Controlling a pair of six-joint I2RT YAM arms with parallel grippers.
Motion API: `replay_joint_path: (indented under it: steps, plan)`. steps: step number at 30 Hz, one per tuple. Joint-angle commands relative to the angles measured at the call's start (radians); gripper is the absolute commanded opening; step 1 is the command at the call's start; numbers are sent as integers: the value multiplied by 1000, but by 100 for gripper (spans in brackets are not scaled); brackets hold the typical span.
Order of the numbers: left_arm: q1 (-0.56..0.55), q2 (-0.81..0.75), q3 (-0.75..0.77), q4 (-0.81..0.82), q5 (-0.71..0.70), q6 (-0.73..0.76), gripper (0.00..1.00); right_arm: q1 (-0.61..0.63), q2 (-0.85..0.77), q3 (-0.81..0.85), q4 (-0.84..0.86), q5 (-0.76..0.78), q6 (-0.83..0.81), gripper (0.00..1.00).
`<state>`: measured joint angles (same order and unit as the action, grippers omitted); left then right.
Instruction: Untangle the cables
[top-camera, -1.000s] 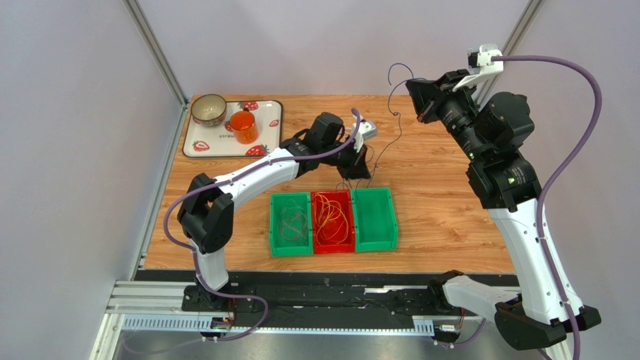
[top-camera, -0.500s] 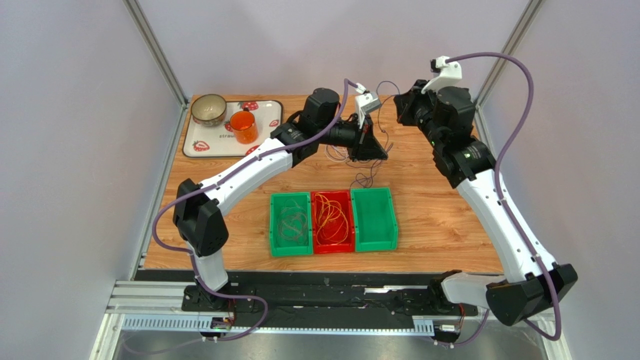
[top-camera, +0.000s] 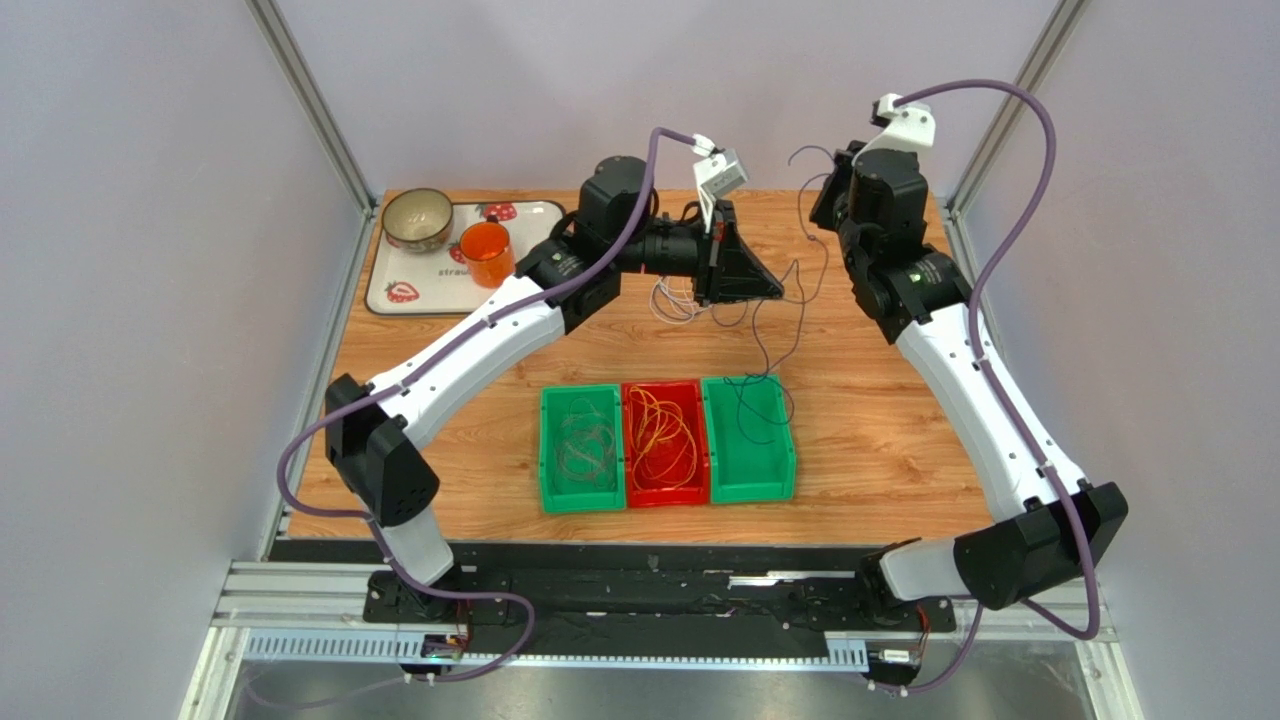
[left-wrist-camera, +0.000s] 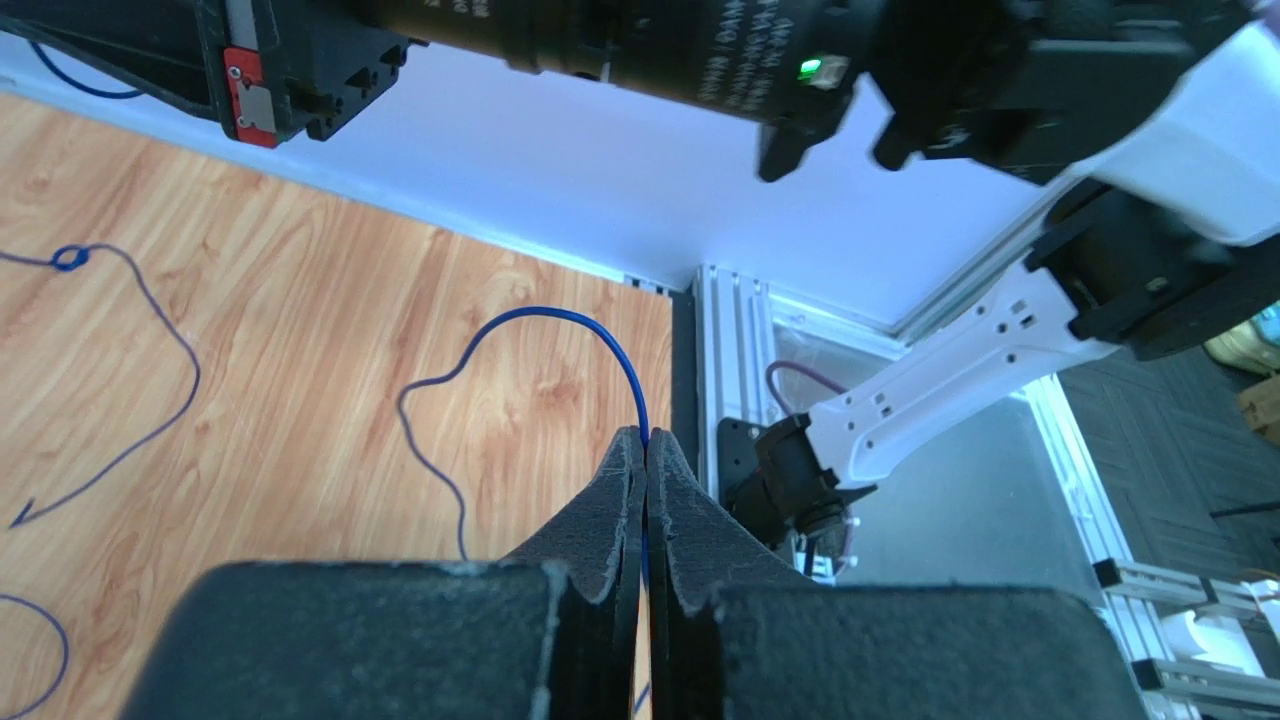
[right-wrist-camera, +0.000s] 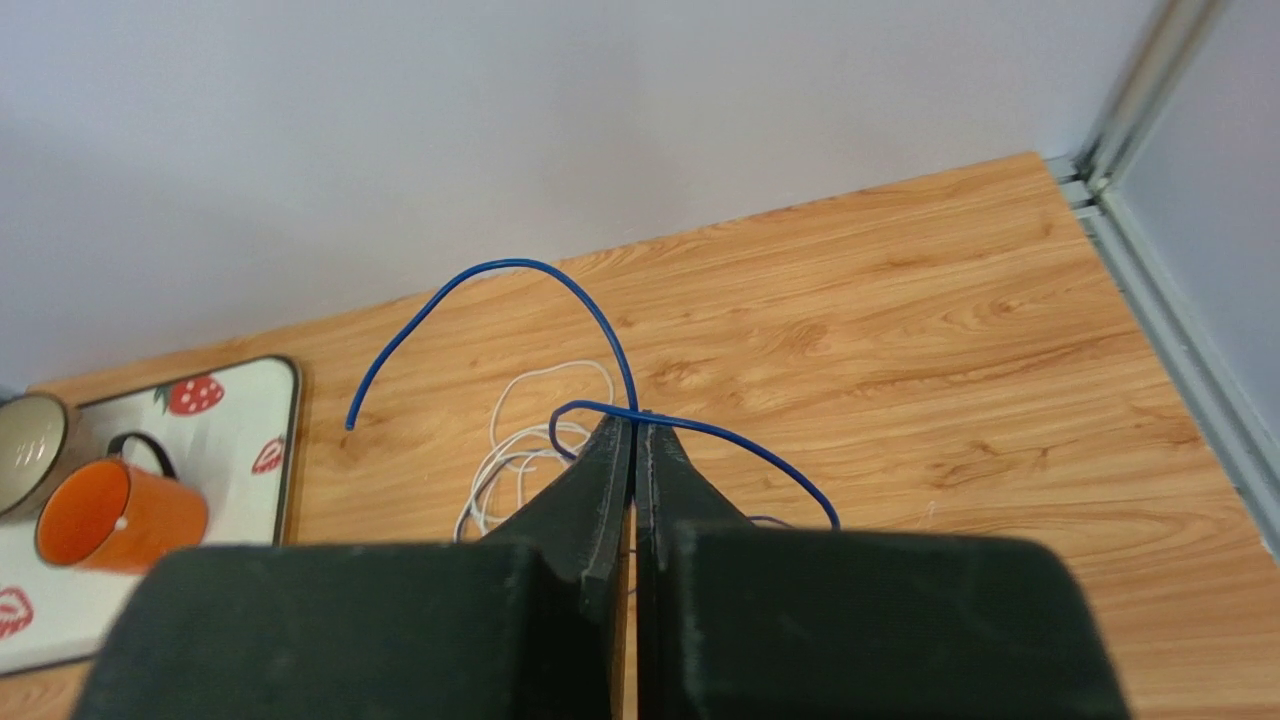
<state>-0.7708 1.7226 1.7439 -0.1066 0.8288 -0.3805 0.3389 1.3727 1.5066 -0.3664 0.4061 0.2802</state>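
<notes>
A thin dark blue cable (top-camera: 801, 308) hangs between my two grippers above the back of the table and trails down toward the right green bin (top-camera: 748, 468). My left gripper (top-camera: 777, 287) is shut on this blue cable (left-wrist-camera: 529, 314), which arcs out from its tips (left-wrist-camera: 646, 441). My right gripper (top-camera: 827, 191) is also shut on the blue cable (right-wrist-camera: 496, 270), which crosses its tips (right-wrist-camera: 633, 422). White cables (right-wrist-camera: 516, 438) lie coiled on the wood below. Orange cables (top-camera: 664, 435) fill the red bin; pale grey ones (top-camera: 580, 446) lie in the left green bin.
A strawberry-print tray (top-camera: 526, 225) at the back left carries a bowl (top-camera: 418, 219) and an orange cup (top-camera: 486, 252). Three bins stand side by side near the front middle. Walls and metal frame posts close in the back and sides.
The left arm rose and swung toward the back right. The right arm came down and in toward it, so both grippers now stand close together with the blue cable slack between them.
</notes>
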Motion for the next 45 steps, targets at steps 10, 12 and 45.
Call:
replay_joint_path:
  steps: [10,12,45]
  plan:
    - [-21,-113,-190,275,20,-141,0,-26,-83,41,-9,161,19,0]
    - [-24,-112,-211,304,24,-146,0,-28,-93,43,-9,169,16,0]
    - [-58,97,-443,390,-118,-202,0,-32,-322,-13,-62,86,57,0]
